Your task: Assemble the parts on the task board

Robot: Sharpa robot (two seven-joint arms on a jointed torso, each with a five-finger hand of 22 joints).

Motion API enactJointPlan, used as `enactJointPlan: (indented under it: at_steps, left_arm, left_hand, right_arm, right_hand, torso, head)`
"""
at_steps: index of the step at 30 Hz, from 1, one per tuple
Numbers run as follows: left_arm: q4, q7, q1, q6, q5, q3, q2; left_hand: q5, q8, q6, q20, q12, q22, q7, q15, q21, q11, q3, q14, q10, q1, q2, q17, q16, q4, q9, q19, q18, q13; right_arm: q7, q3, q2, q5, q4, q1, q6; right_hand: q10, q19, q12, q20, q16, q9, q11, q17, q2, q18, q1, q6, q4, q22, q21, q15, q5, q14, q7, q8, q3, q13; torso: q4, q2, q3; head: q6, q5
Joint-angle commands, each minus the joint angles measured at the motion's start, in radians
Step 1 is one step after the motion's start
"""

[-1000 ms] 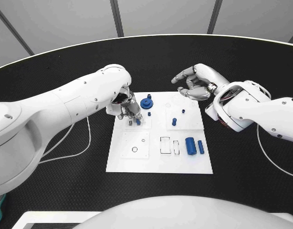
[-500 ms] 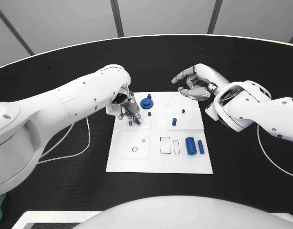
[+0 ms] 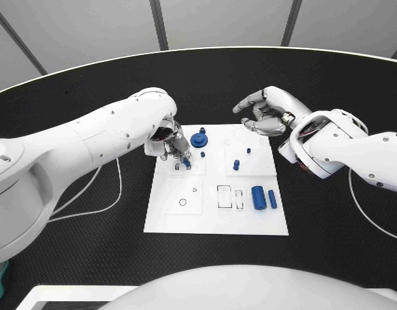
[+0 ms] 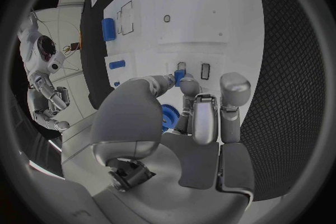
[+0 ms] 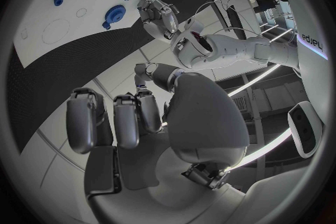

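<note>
Task board (image 3: 215, 219): white plate flat in the middle of the black table (image 3: 86, 245). Small blue peg (image 4: 179, 77) at the board's upper left section, pinched at the fingertips of the left hand (image 3: 172, 147), right at the board surface beside two small rectangular slots (image 4: 204, 71); whether it is seated in a slot I cannot tell. Left hand is down on the board's far-left part, other fingers pointing down around the peg. Blue gear-like part (image 3: 198, 139) stands just beside that hand, toward the board's far edge. A smaller blue peg (image 3: 202, 154) sits near it. Another small blue peg (image 3: 236, 165) stands upright on the upper right section, with a tiny blue piece (image 3: 248, 152) just beyond it. Two blue cylinders (image 3: 258, 197) lie side by side on the lower right section, next to outlined rectangular recesses (image 3: 224, 196). Circle outlines (image 3: 183, 203) marked on the lower left section.

Right hand (image 3: 266, 113) hovers off the board's far-right corner, above the table, fingers loosely curled and apart, holding nothing. White cable (image 3: 101, 203) loops on the table left of the board.
</note>
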Motion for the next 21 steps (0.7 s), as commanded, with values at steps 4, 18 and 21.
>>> enactJointPlan:
  at_steps: [4, 18, 21]
  left_arm:
    - [0.005, -0.049, 0.0, -0.02, -0.001, 0.0, -0.001]
    - [0.036, -0.041, 0.0, -0.071, -0.04, 0.0, -0.011]
    - [0.044, -0.038, 0.0, -0.091, -0.044, 0.0, -0.014]
  left_hand:
    - [0.003, 0.0, -0.001, 0.0, -0.001, 0.003, 0.0, 0.01, -0.003, 0.002, 0.013, 0.057, -0.004, 0.035, 0.041, 0.097, -0.005, -0.004, 0.005, -0.004, -0.004, 0.004]
    - [0.003, 0.001, -0.002, 0.002, 0.005, 0.006, 0.0, 0.01, 0.0, 0.002, 0.032, 0.058, -0.001, 0.045, 0.028, 0.096, -0.005, -0.021, 0.015, -0.003, -0.003, 0.013]
    - [0.003, -0.002, -0.006, 0.003, 0.004, 0.008, 0.0, 0.01, 0.001, 0.002, 0.042, 0.058, -0.003, 0.05, 0.023, 0.096, -0.006, -0.029, 0.017, -0.002, -0.004, 0.01]
  right_arm:
    - [0.0, 0.0, 0.0, 0.0, 0.0, 0.0, 0.0]
    - [0.0, 0.0, 0.0, 0.0, 0.0, 0.0, 0.005]
    - [0.0, 0.0, 0.0, 0.0, 0.0, 0.0, 0.006]
  right_hand:
    - [-0.005, 0.039, -0.002, 0.006, -0.007, -0.001, -0.002, 0.14, 0.002, 0.011, -0.008, 0.01, -0.007, 0.142, 0.0, 0.006, 0.003, 0.076, -0.001, -0.004, 0.001, 0.068]
    - [-0.005, 0.039, -0.002, 0.006, -0.007, -0.001, -0.002, 0.14, 0.002, 0.011, -0.008, 0.01, -0.007, 0.142, 0.0, 0.006, 0.003, 0.076, -0.001, -0.004, 0.001, 0.068]
    - [-0.005, 0.039, -0.002, 0.006, -0.007, -0.001, -0.002, 0.14, 0.002, 0.011, -0.008, 0.01, -0.007, 0.142, 0.0, 0.006, 0.003, 0.076, -0.001, -0.004, 0.001, 0.068]
  torso:
    - [-0.0001, 0.001, 0.0004]
    - [0.0, 0.001, -0.0005]
    - [0.0002, 0.001, -0.0002]
  head:
    - [0.0, -0.001]
    - [0.0, -0.002]
    - [0.0, -0.002]
